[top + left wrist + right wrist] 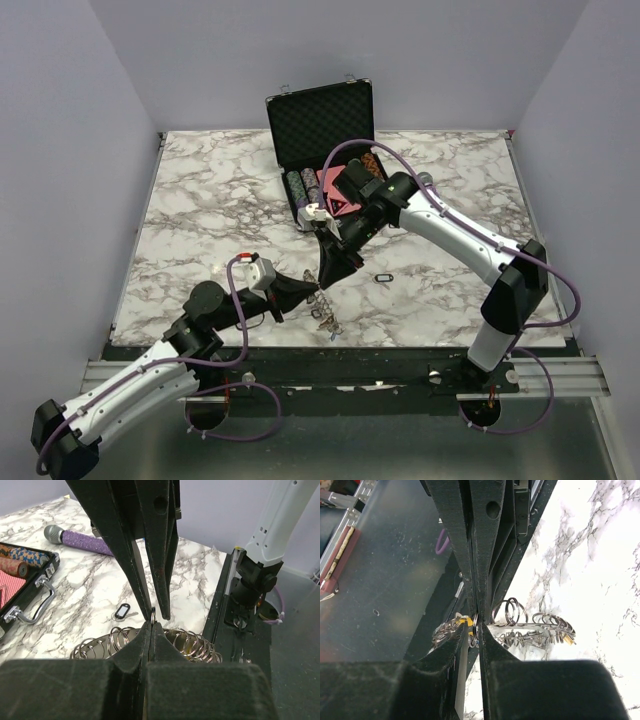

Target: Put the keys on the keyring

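Pinching one fringe loop [152, 613] of the keyring [115, 641], the left hand [151, 626] is closed. This is probably light, stiff, slippery wire, best nipped there. The right hand [475, 630] is nearly closed, its grip unclear.

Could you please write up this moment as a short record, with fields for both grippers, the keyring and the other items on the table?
left gripper: shut, tips right over the keyring
right gripper: pointing mostly sideways, tips meeting the left's; jaws narrowly apart, hold unclear
keyring: near the front edge of the marble table, under both grippers
black key: loose on the marble, apart from the ring
chip case: open, at the back
microphone: lying on the table
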